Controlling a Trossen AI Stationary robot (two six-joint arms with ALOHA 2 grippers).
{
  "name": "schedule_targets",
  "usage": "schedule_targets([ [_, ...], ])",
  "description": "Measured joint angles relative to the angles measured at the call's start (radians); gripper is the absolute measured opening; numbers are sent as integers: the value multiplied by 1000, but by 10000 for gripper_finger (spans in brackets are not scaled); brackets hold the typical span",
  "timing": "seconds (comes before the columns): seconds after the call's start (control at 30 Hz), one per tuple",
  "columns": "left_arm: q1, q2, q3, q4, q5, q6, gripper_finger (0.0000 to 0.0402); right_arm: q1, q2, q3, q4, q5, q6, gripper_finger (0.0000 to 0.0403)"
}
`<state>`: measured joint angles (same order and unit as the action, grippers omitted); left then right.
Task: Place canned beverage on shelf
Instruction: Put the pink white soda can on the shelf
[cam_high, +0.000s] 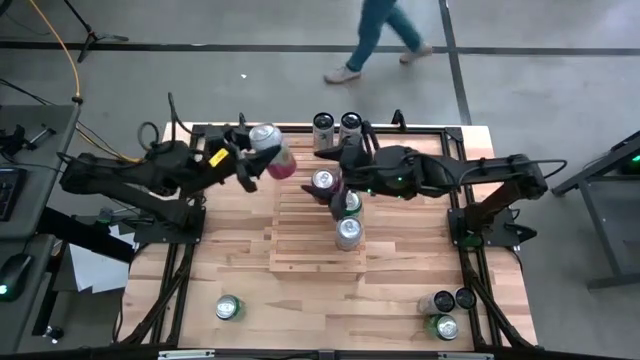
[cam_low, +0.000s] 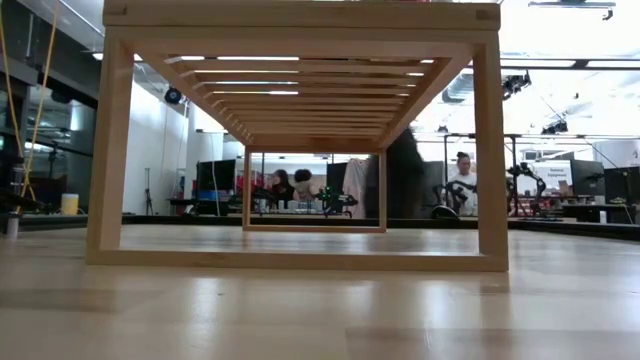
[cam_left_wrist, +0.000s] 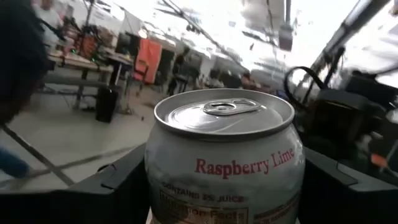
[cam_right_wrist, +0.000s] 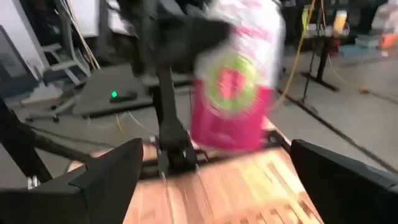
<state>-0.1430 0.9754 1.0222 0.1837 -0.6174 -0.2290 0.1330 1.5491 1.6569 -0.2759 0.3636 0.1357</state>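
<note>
The left gripper (cam_high: 258, 155) reaches in from the left, jaws tight on the raspberry lime can (cam_high: 270, 150), held above the far left corner of the shelf (cam_high: 300, 235). The right gripper (cam_high: 330, 170) stretches over the shelf's far end, jaws open.

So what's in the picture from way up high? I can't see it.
The left gripper holds a pink-and-white can above the table's far left, beside the slatted wooden shelf. The right gripper hovers over the shelf near several cans there.
</note>
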Motion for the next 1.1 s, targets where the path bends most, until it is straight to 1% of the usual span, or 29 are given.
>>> schedule_targets([
  [0.03,-3,-14,0,-23,10,-1,275,2,-9,-2,-25,-1,3,393],
  [0.1,-14,-41,-4,-55,71,7,275,4,-35,-2,-45,4,3,393],
  [0.17,-34,-56,-3,-38,127,22,275,11,-75,-2,-50,19,3,394],
  [0.27,-89,-46,0,-51,176,38,275,16,-123,-2,-63,52,-5,395],
  [0.47,-239,101,-6,-76,187,47,275,19,-225,-2,-118,144,-5,395],
  [0.57,-295,170,-8,-40,160,20,275,19,-256,-2,-150,157,-3,396],
  [0.63,-316,215,-33,8,156,4,275,19,-273,-2,-158,163,-4,396],
  [0.73,-323,273,-75,70,157,-11,275,19,-291,-2,-153,171,-5,396],
  [0.87,-309,322,-136,253,154,-20,275,19,-293,-2,-158,169,-5,396],
  [0.93,-300,342,-168,306,152,-7,275,19,-295,-2,-162,169,-5,396],
  [1.03,-285,364,-194,331,129,39,275,19,-293,-2,-182,164,5,396],
  [1.1,-272,377,-193,328,138,61,275,19,-293,-2,-185,159,16,396],
])
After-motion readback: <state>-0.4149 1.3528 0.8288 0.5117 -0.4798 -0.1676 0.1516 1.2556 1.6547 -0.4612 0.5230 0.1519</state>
